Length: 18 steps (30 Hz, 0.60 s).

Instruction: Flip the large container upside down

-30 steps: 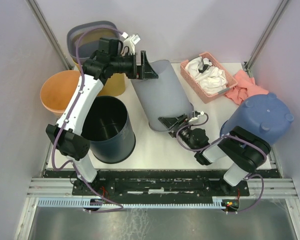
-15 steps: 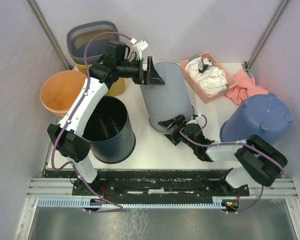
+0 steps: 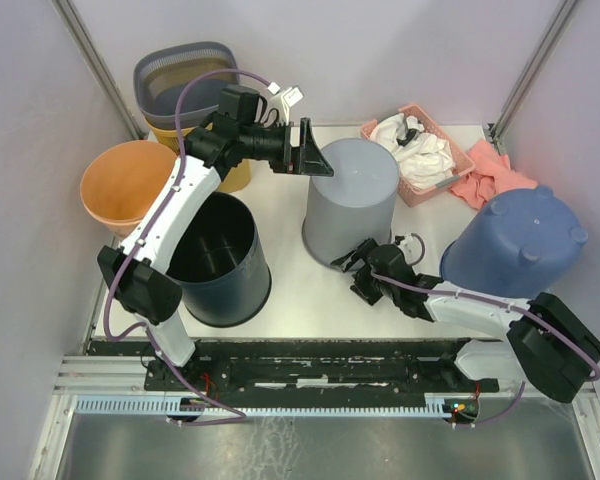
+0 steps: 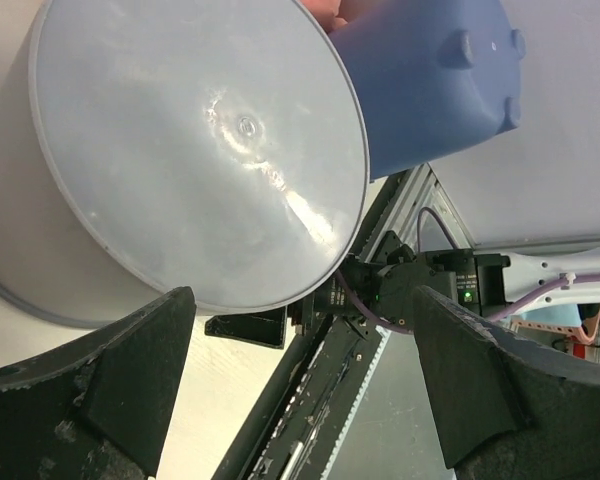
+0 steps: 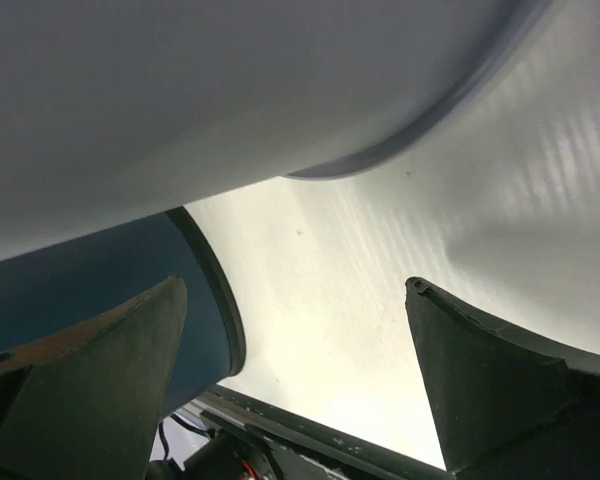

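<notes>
The large grey container [image 3: 352, 203] stands upside down mid-table, its flat base facing up. My left gripper [image 3: 316, 153] is open and empty, just off the base's upper left edge. In the left wrist view the base [image 4: 195, 150] fills the frame ahead of the gripper [image 4: 300, 385], not between the fingers. My right gripper [image 3: 357, 270] is open and empty, low on the table by the container's near rim. In the right wrist view the grey wall and rim [image 5: 280, 90] hang above the open gripper [image 5: 300, 390].
An upright dark blue bin [image 3: 217, 258] stands left of the grey container. A blue tub [image 3: 520, 240] sits upside down at the right. An orange bowl [image 3: 120, 183], a mesh basket [image 3: 177, 75], a pink tray of cloths [image 3: 416, 152] and a pink rag [image 3: 492, 178] lie further back.
The grey container has gone from leaning over to standing upside down on its rim. My left gripper followed it rightward; my right gripper slid out from under its rim, to the right.
</notes>
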Each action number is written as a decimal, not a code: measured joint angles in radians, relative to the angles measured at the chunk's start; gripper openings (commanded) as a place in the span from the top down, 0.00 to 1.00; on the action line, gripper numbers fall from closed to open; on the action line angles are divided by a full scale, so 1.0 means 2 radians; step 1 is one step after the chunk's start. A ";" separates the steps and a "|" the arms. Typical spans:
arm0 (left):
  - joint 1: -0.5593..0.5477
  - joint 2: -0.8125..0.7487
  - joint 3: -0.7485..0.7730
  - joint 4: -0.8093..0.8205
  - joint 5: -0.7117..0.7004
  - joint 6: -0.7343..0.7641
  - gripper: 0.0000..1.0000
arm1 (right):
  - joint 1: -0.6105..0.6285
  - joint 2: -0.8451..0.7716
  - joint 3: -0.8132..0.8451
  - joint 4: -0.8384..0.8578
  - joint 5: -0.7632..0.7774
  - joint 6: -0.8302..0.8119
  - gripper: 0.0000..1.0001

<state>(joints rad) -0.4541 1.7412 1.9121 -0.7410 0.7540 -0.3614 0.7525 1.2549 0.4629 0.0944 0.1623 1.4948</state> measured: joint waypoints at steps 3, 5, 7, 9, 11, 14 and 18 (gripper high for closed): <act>-0.001 0.000 -0.001 -0.003 0.000 -0.005 0.04 | 0.000 -0.017 -0.003 -0.023 -0.002 -0.009 0.01; -0.001 0.000 -0.001 -0.005 -0.002 -0.007 0.03 | 0.000 -0.038 -0.003 -0.042 -0.002 -0.022 0.01; -0.001 0.000 -0.001 -0.007 -0.010 -0.008 0.03 | 0.000 -0.067 -0.002 -0.069 -0.001 -0.044 0.01; -0.002 -0.002 -0.001 -0.014 -0.023 -0.008 0.02 | 0.000 -0.102 0.005 -0.112 0.001 -0.076 0.01; -0.003 -0.008 -0.002 -0.022 -0.042 -0.008 0.02 | 0.000 -0.135 0.022 -0.157 0.008 -0.115 0.01; -0.008 -0.038 -0.022 -0.028 -0.077 -0.003 0.01 | 0.000 -0.179 0.051 -0.202 0.022 -0.176 0.01; -0.020 -0.108 -0.064 -0.034 -0.125 0.007 0.01 | 0.000 -0.214 0.076 -0.227 0.033 -0.257 0.01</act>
<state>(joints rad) -0.4934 1.5257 1.7836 -0.8085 0.5045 -0.3477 0.7525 0.8276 0.6155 -0.3592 0.2276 0.9810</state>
